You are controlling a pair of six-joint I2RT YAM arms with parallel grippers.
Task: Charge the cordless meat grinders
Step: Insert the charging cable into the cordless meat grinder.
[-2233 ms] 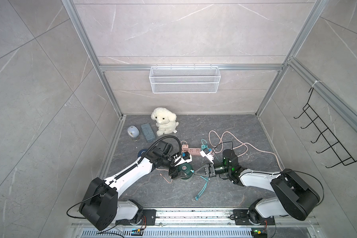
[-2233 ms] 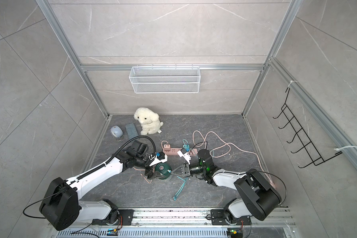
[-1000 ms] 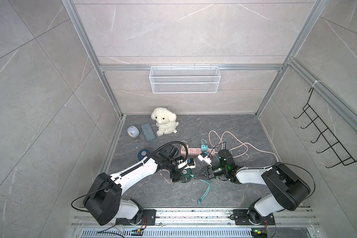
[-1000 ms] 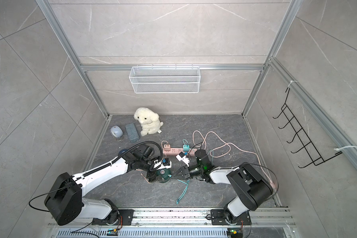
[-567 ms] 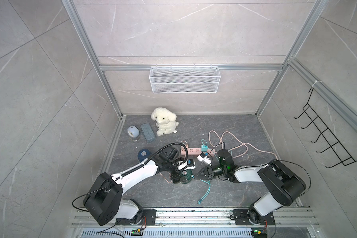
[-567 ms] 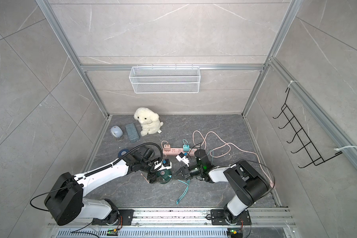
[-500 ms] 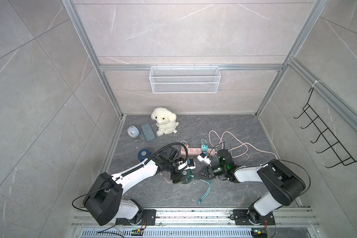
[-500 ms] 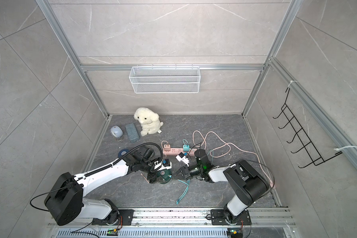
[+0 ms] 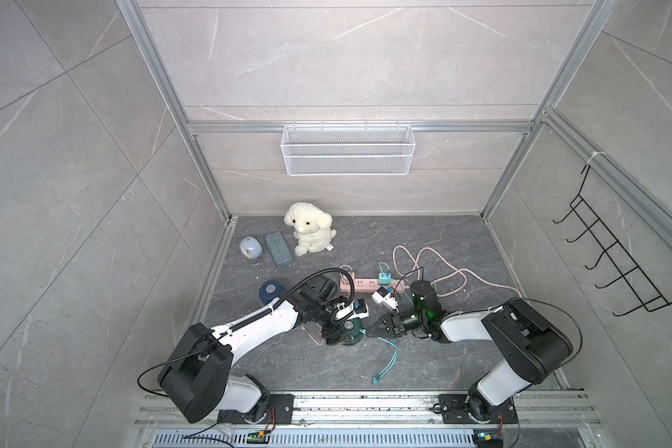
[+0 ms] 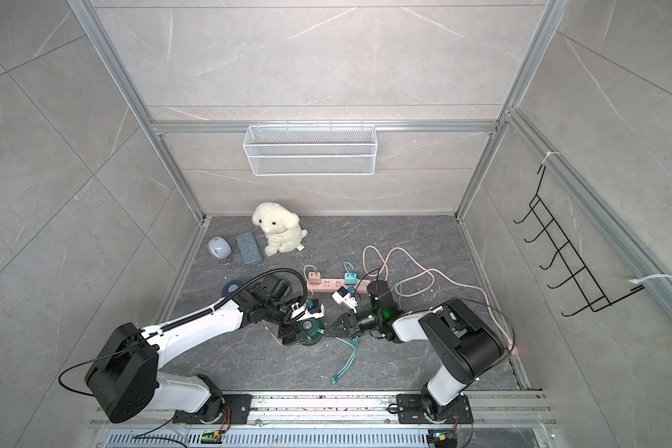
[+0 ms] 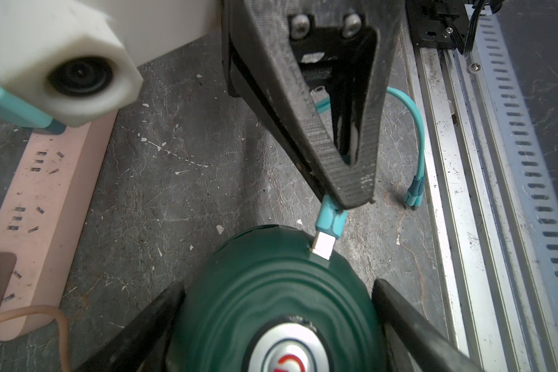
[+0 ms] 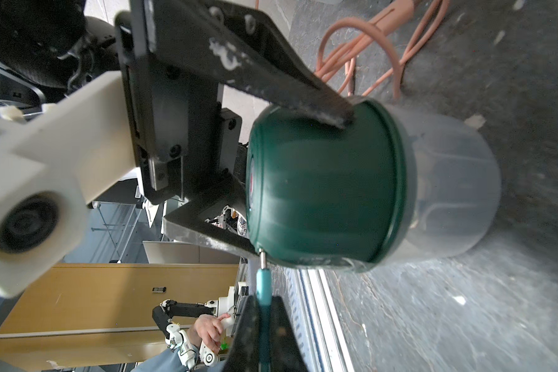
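Left wrist view, nearest the front edge of the bench (image 9: pixel 288 360): we find the green grinder (image 11: pixel 239 306) standing upright on its clear cup (image 12: pixel 448 177), toward the middle. The left gripper (image 11: pixel 277 286) straddles the dome with jaws spread wide, a finger pressed to either side, bracing it. The right gripper (image 11: pixel 351 190) is pinched tight on the teal plug (image 11: pixel 331 222), whose metal tip touches the dome's shoulder. Much of that tip shows bare, so we judge the plug to be at the socket mouth, not seated; the socket itself we cannot make out. The cable (image 11: pixel 418 135) trails slack behind.

Step in hand: connecting the green grinder. The next move calls for a straight push along the plug's axis while the left jaws resist, without tipping the cup.

Farther back, the pink power strip (image 9: pixel 361 285) lies mid-bench, carrying a teal adapter (image 9: pixel 385 278). The navy grinder (image 9: pixel 271 291) stands near the left edge, no cable visibly attached; we judge it not yet served.
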